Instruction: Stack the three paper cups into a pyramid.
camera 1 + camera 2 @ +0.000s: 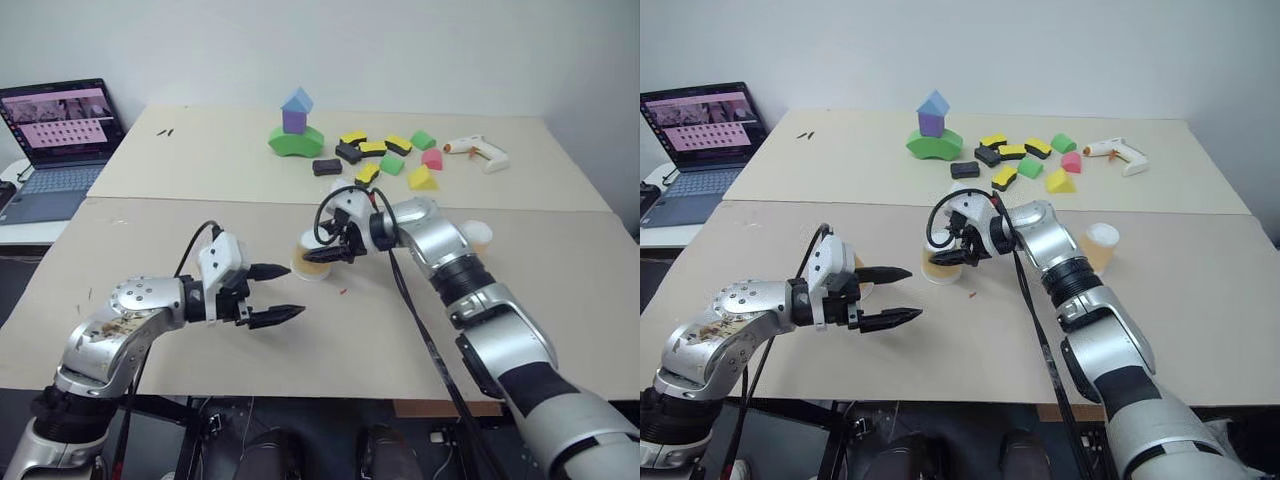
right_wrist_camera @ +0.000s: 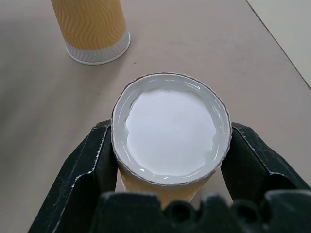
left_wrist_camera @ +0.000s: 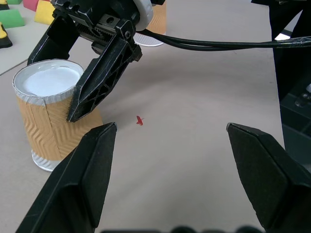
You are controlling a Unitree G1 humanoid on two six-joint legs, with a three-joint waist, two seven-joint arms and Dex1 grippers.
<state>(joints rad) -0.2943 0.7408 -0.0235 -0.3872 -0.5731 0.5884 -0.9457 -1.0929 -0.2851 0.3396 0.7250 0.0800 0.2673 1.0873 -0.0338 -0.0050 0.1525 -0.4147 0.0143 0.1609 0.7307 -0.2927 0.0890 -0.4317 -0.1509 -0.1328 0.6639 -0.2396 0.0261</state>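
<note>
One tan paper cup [image 2: 170,131] stands upside down, white base up, on the near table's middle [image 1: 308,264]. My right gripper [image 1: 318,255] is shut on the sides of this cup, one black finger on each side. A second paper cup [image 1: 1101,245] stands upside down to the right, just beyond my right forearm. The right wrist view shows a third paper cup [image 2: 92,24], also base up, a little past the held one. My left gripper [image 1: 280,292] hovers open and empty to the left of the held cup [image 3: 48,111].
On the far table stand a green, purple and blue block tower [image 1: 296,128], several loose foam blocks [image 1: 385,155] and a white glue gun [image 1: 480,152]. An open laptop [image 1: 60,130] sits on a side table at far left. A seam [image 1: 200,200] divides the two tables.
</note>
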